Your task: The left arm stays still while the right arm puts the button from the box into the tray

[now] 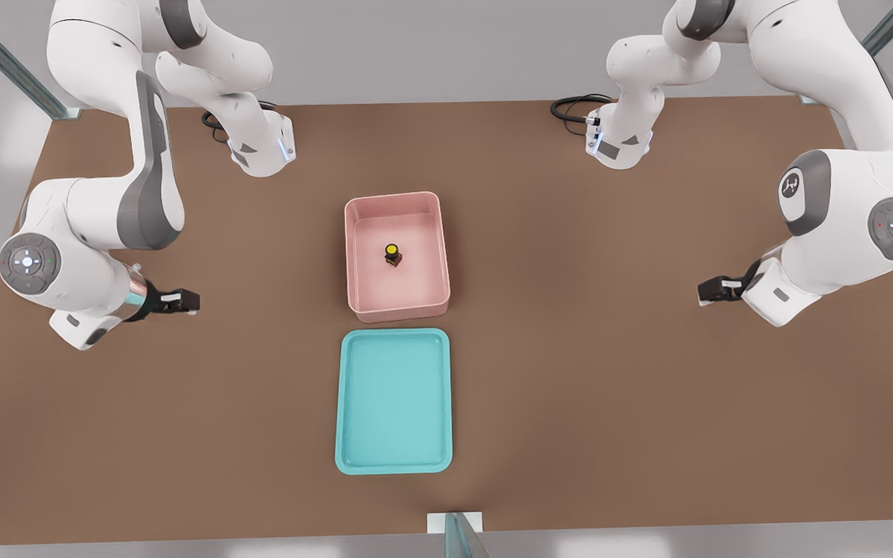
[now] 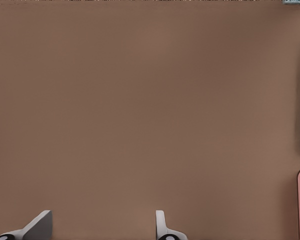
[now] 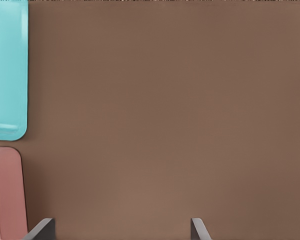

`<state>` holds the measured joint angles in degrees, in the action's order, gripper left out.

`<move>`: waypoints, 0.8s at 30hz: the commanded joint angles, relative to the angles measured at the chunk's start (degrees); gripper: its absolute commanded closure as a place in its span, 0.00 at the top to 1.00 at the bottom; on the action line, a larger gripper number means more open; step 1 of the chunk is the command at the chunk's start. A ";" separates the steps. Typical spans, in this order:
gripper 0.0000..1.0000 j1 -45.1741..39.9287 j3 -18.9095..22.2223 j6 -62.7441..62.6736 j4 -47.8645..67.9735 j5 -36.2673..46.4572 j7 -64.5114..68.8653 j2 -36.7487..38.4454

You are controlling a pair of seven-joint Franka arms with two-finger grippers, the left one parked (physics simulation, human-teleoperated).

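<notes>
Hovering low over the counter [image 1: 609, 372] at the front view's left, the right arm [image 1: 98, 232] is holding its jaws spread wide and gripping nothing, well apart from the box [image 1: 357, 256], as I am watching remotely. The button [image 1: 392, 254] is sitting upright near the middle of the box's floor, yellow cap up and clear of every wall, which I judge is leaving room for a straight descent. The tray [image 1: 353, 457] is lying just beside the box, short ends facing, so the carry should be brief. Past the fingertips [image 3: 42, 229], the right wrist view is showing only the edges of tray [image 3: 7, 70] and box [image 3: 7, 195].
</notes>
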<state>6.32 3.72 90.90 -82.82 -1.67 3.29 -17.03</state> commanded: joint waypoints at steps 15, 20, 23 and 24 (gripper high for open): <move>1.00 17.75 -0.73 26.88 -24.14 8.09 -28.94 3.49; 1.00 27.25 -0.81 26.88 -25.02 8.44 -41.25 3.23; 1.00 30.33 -0.81 27.05 -27.66 8.44 -45.56 3.14; 1.00 32.17 -0.81 29.24 -29.68 9.05 -48.28 3.05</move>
<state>37.51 2.86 115.85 -111.81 6.84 -20.37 -13.97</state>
